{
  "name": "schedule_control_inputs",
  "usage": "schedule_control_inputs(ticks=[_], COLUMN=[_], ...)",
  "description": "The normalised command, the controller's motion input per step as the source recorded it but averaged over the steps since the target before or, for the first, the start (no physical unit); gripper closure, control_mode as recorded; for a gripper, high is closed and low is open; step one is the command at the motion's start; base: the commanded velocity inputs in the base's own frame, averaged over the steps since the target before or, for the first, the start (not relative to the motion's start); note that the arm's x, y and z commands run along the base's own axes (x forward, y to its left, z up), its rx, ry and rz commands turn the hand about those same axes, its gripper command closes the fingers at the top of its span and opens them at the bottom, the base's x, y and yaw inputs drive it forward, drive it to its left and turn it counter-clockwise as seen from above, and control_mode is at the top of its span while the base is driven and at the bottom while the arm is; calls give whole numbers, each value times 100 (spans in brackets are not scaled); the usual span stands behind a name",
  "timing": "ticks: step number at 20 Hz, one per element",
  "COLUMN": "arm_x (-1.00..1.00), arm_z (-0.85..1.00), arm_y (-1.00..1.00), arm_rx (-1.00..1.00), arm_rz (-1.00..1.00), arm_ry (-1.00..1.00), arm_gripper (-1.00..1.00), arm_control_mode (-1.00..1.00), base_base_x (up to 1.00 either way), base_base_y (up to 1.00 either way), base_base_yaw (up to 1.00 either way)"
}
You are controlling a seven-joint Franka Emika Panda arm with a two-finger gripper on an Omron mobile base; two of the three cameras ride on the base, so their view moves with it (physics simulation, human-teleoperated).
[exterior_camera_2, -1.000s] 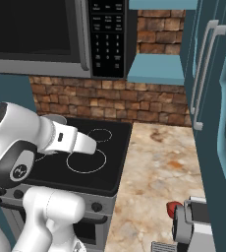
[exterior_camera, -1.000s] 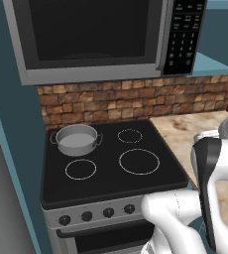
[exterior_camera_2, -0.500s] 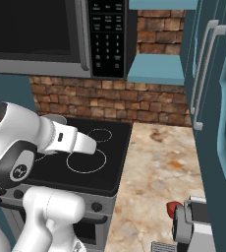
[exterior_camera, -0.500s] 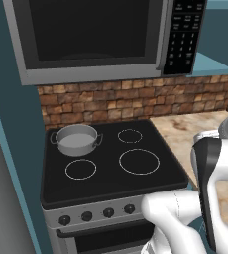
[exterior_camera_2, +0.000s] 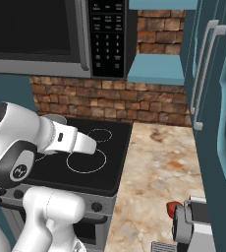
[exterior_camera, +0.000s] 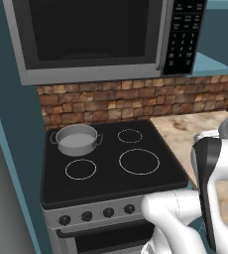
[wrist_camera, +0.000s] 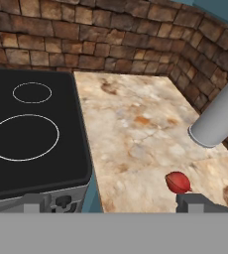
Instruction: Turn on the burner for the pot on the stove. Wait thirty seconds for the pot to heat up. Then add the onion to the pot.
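The grey pot (exterior_camera: 76, 140) stands on the back left zone of the stove (exterior_camera: 111, 184), and the burner under it is hidden by the pot. The red onion (wrist_camera: 178, 182) lies on the marble counter (wrist_camera: 136, 124), to the right of the stove (wrist_camera: 36, 171). My gripper (wrist_camera: 118, 203) hangs low over the counter's front. It is open, its fingers far apart with nothing between them. The onion sits just above the right fingertip (wrist_camera: 200, 202). From the right base view the onion (exterior_camera_2: 172, 210) shows beside my hand (exterior_camera_2: 196, 224).
A row of black knobs (exterior_camera: 97, 214) lines the stove's steel front, and one knob (wrist_camera: 63, 201) shows near my left fingertip. A microwave (exterior_camera: 91, 34) hangs above the stove. A brick wall (wrist_camera: 101, 34) backs the counter. Tall teal cabinet doors (exterior_camera_2: 218, 88) close off the right.
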Motion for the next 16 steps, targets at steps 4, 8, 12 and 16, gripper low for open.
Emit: schedule_control_inputs(ticks=[4,8,12,16], arm_x=[0,0,0,0], arm_z=[0,0,0,0], arm_y=[0,0,0,0], arm_rx=[0,0,0,0], arm_rz=[0,0,0,0], arm_ry=[0,0,0,0], arm_gripper=[-100,-100,-100,-100], arm_control_mode=[-100,-100,-100,-100], base_base_x=[0,0,0,0], base_base_y=[0,0,0,0], base_base_yaw=[0,0,0,0])
